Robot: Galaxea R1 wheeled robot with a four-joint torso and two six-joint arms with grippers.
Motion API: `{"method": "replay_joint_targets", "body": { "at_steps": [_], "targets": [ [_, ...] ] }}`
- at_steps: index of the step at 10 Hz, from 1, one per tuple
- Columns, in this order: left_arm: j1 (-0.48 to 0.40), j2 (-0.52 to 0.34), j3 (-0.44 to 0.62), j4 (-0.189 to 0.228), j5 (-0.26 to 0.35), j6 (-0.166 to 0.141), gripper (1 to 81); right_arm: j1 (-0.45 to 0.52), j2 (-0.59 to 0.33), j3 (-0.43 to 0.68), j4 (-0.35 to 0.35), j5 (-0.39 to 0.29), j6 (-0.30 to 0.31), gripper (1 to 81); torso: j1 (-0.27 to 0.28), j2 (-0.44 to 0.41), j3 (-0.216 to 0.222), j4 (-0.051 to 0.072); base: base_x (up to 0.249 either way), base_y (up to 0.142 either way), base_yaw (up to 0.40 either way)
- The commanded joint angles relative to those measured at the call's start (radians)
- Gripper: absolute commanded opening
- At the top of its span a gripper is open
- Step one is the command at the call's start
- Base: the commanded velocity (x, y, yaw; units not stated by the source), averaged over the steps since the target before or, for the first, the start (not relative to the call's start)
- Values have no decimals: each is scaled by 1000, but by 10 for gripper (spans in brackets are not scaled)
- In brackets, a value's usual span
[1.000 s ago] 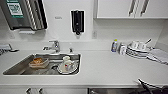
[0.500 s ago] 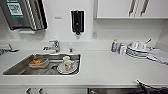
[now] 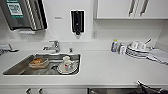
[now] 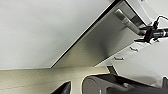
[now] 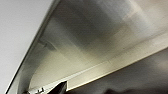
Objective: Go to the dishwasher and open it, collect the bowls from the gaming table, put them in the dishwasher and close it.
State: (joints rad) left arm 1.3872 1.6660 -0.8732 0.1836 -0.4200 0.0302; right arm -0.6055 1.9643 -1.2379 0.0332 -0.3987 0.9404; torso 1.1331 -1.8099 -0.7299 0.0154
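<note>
A white tabletop (image 3: 105, 67) is seen from the head view, running along a white wall. A stainless-steel sink (image 3: 17, 67) is set into it, with a chrome tap (image 3: 53, 46) behind the basin. In the basin a shallow tub with something orange (image 3: 38, 62) is placed beside a plate carrying a white cup (image 3: 67, 65). A black soap dispenser (image 3: 77, 22) is fixed to the wall above, and a steel paper-towel holder (image 3: 25, 13) is mounted towards the left. White wall cabinets with bar handles (image 3: 132, 8) are hung at the upper right. On the tabletop's right, a small bottle with a yellow cap (image 3: 114, 45) is stood near a stack of white plates and cups (image 3: 138, 49), and a grey cloth (image 3: 160, 55) is laid beside the stack.

A dark part of the right arm (image 3: 147, 88) is seen at the lower right edge of the head view, low against the front of the tabletop. Whether either hand is clenched or released cannot be told.

The brushed stainless-steel dishwasher front (image 4: 100, 45) with its horizontal bar handle (image 4: 128, 22) is shown slanted in the left wrist view, close by that arm. In the right wrist view the same brushed steel panel (image 5: 95, 42) is seen very near, and a strip of it (image 3: 110, 91) is visible under the tabletop edge in the head view.
</note>
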Motion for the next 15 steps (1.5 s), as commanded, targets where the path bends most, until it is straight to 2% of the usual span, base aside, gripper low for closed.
{"method": "replay_joint_targets", "body": {
  "at_steps": [1,3,5,7,13,14,15],
  "targets": [
    [-55,-47,17,30,21,8,811,34,-31,11,-52,-149,-37,811,0,0,0,0,0,0,0],
    [-55,-35,-9,30,24,8,811,-19,-39,20,-58,-147,-45,811,0,0,0,0,0,0,0],
    [-53,-27,-23,30,24,8,811,-84,-29,9,-119,-141,-55,811,0,0,0,0,0,0,0],
    [-53,-26,-23,31,24,10,811,-133,-28,-11,-139,-123,-68,811,0,0,0,0,0,0,0],
    [-53,-17,-23,30,26,10,811,-234,-34,-73,-133,-34,-158,811,0,0,2,0,0,0,0],
    [-55,-9,-23,30,26,8,811,-244,-40,-64,-130,-32,-169,811,0,0,2,0,0,0,0],
    [-55,-4,-24,31,26,8,811,-260,-46,-43,-124,0,-190,811,0,0,2,0,0,0,0]
  ]
}}
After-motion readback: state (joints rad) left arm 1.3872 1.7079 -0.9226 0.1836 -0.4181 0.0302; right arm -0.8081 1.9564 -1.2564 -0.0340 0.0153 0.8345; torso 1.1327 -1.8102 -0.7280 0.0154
